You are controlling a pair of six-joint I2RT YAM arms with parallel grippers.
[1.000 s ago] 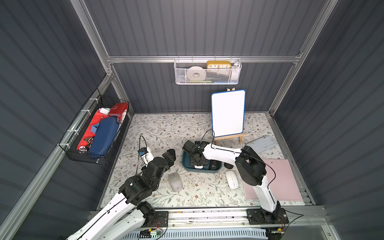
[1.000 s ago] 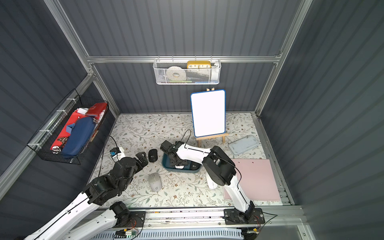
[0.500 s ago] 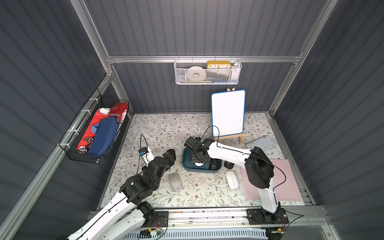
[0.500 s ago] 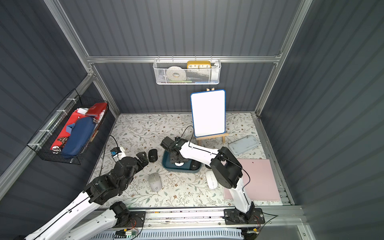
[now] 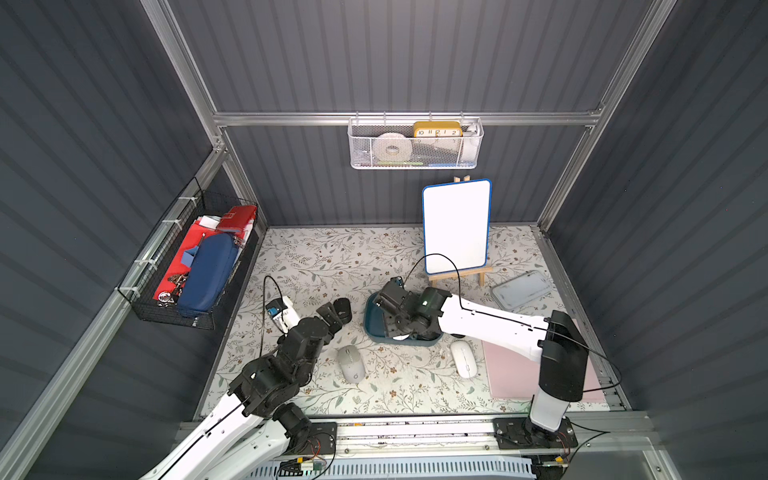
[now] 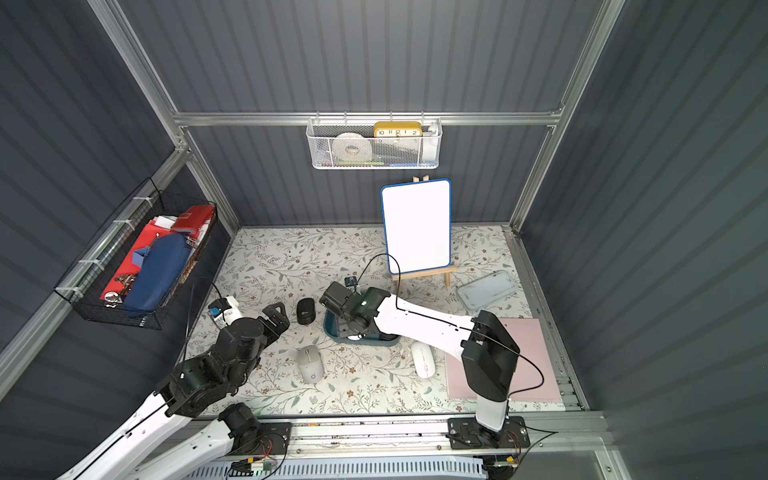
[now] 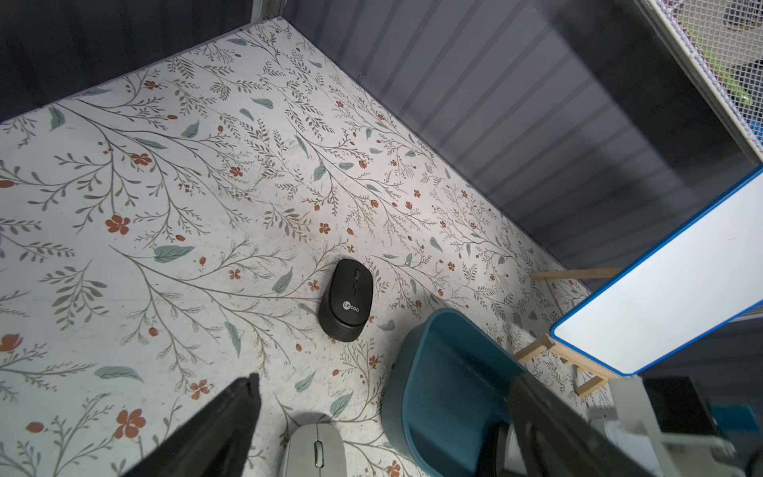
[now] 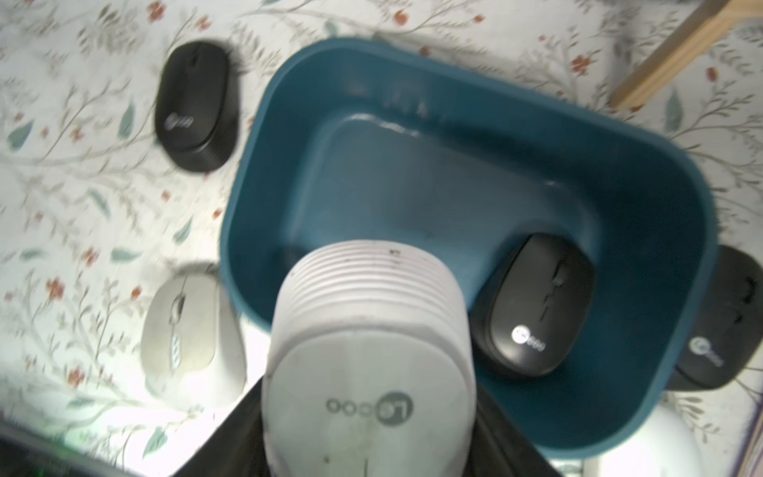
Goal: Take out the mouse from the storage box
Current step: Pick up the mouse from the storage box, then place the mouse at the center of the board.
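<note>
The dark teal rounded plastic storage box (image 8: 413,186) is being seen plain throughout; the white ribbed plastic mouse (image 8: 367,351) is being marked by a grey logo; the black oval plastic mouse (image 8: 532,305) by a white one; the cream table covering (image 7: 165,186) is being patterned with grey-green sprigs and rust-red flowers.

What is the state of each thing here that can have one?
left gripper: open, empty, above the table.
right gripper: shut on white mouse, at the storage box.
storage box: uncovered, one black mouse lying inside.
whiteboard: blank, propped upright on its easel.
</note>
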